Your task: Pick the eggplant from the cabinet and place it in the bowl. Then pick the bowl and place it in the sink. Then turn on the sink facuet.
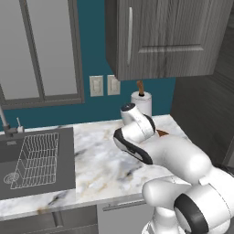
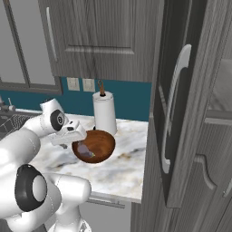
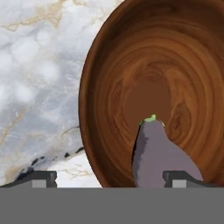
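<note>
Eggplant [image 3: 157, 155] in bowl [image 3: 109, 87] — green stem toward bowl's middle, claw [image 3: 111, 178] wide open, empty

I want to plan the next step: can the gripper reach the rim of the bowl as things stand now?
Probably yes: the open gripper hovers right over the bowl's rim, nothing between; the eggplant lies inside.

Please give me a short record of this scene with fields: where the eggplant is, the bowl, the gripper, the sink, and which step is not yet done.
eggplant: eggplant lies inside the bowl
bowl: on the marble counter, in front of the paper towel roll
gripper: gripper open, astride the bowl's rim
sink: sink holds a white wire rack
not yet done: bowl not in the sink
</note>
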